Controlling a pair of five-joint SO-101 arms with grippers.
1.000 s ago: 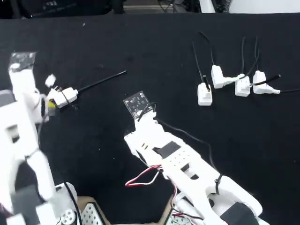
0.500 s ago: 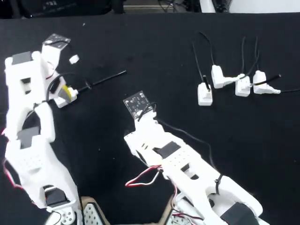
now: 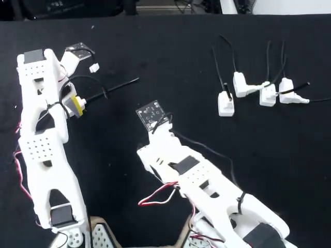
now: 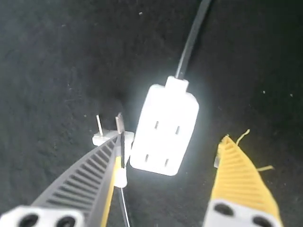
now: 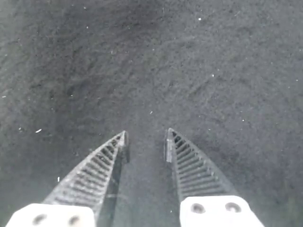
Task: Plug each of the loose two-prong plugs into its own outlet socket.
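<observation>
Outlet socket (image 4: 164,135) inside spread left claw (image 4: 173,138), plug (image 4: 105,138) alongside

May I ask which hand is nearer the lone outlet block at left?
Left. The left hand is open around the outlet block; the right hand is over bare cloth, well apart.

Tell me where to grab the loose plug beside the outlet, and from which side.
Take the plug by its white body, behind the two prongs, which must stay free for the slots. It seems to lie flat close beside the outlet, so come from above. The open left gripper straddles the outlet and likely needs to shift over.
</observation>
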